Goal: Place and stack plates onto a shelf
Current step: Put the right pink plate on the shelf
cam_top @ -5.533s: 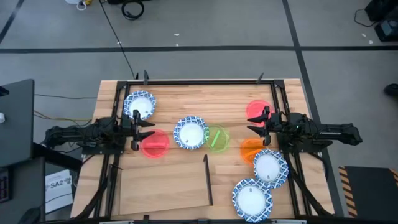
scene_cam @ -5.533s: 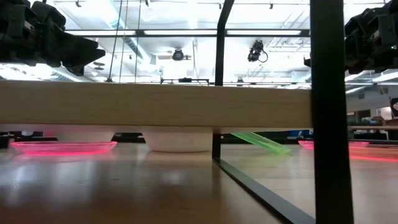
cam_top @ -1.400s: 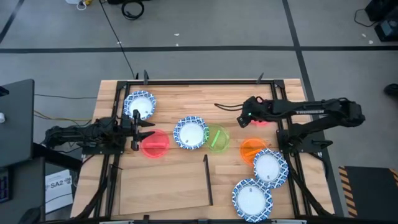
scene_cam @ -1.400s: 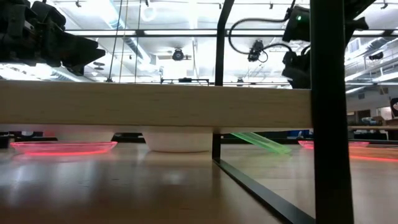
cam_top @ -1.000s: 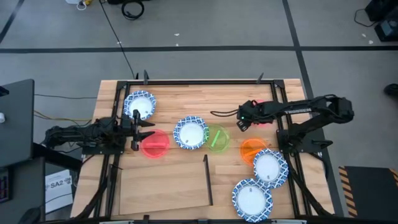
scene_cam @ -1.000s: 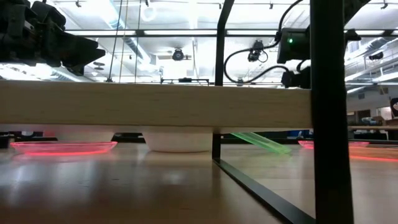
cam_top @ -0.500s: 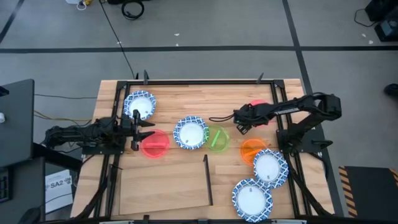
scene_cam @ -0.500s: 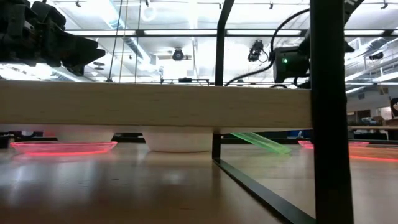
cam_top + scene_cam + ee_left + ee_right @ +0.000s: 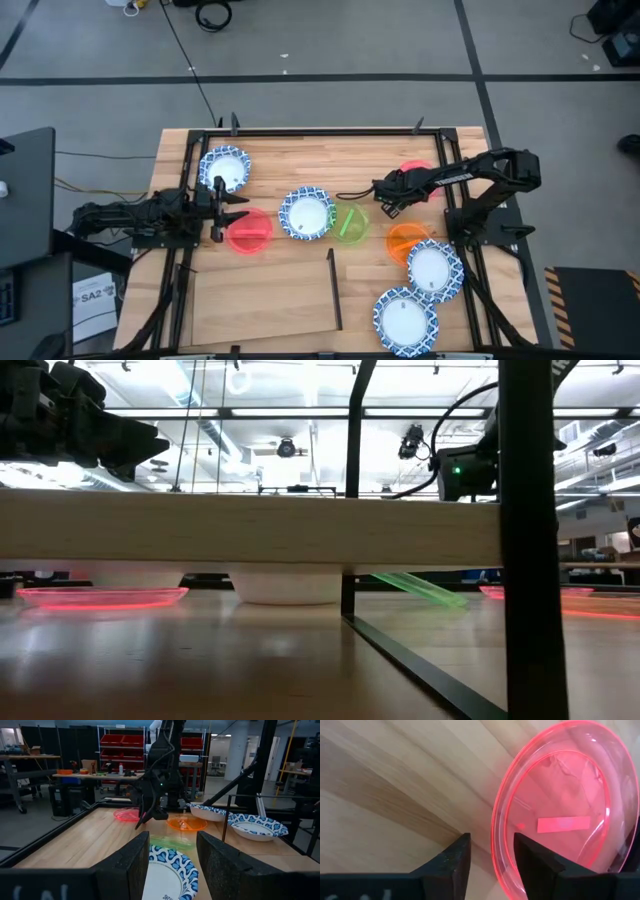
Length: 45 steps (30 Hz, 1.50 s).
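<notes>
My right gripper [image 9: 388,198] is open and tipped down at the left rim of the far red plate [image 9: 415,172]. In the right wrist view the gripper [image 9: 491,840] has that red plate's rim [image 9: 496,827] running between its fingers; whether they touch it, I cannot tell. The plate lies flat on the table. My left gripper [image 9: 222,205] is open and waits at the table's left, between a blue-and-white plate [image 9: 224,168] and a second red plate [image 9: 248,230]. The shelf [image 9: 265,295], a pale panel with a black bar [image 9: 334,288], lies near the front edge.
A blue-and-white plate [image 9: 306,213] sits mid-table with a green plate [image 9: 349,222] leaning on its right. An orange plate [image 9: 405,240] and two more blue-and-white plates [image 9: 434,268] [image 9: 405,318] lie at the near right. A black frame rail [image 9: 330,131] runs along the far edge.
My right gripper has moved a little toward the table's left and down, tipping toward the far red plate's left rim, while its arm stretched out. The plates and my left arm have stayed put.
</notes>
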{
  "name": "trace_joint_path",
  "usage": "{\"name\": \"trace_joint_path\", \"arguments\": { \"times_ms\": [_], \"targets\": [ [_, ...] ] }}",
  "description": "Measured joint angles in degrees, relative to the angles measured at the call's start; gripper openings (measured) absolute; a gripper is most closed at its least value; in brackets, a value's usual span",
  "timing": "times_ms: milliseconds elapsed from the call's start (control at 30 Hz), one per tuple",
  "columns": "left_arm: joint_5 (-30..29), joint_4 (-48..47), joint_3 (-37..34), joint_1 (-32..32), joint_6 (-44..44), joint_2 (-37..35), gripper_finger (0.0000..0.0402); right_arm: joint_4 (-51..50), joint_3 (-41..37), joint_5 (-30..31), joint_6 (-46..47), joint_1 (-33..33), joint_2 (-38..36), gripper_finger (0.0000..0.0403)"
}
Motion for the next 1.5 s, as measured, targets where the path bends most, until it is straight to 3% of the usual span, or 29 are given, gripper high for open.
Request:
{"name": "trace_joint_path", "arguments": {
  "times_ms": [600, 1300, 1500],
  "targets": [
    [0.0, 0.0, 0.0, 0.0, 0.0, 0.0, 0.0171, -0.4, -0.2, -0.3, -0.1, -2.7, 0.1, 0.0011],
    [0.0, 0.0, 0.0, 0.0, 0.0, 0.0, 0.0171, -0.3, -0.1, -0.4, -8.0, -2.6, 0.1, 0.0007],
    [0.0, 0.0, 0.0, 0.0, 0.0, 0.0, 0.0171, -0.3, 3.7, -0.6, -12.8, -2.6, 0.1, 0.0007]
  ]
}}
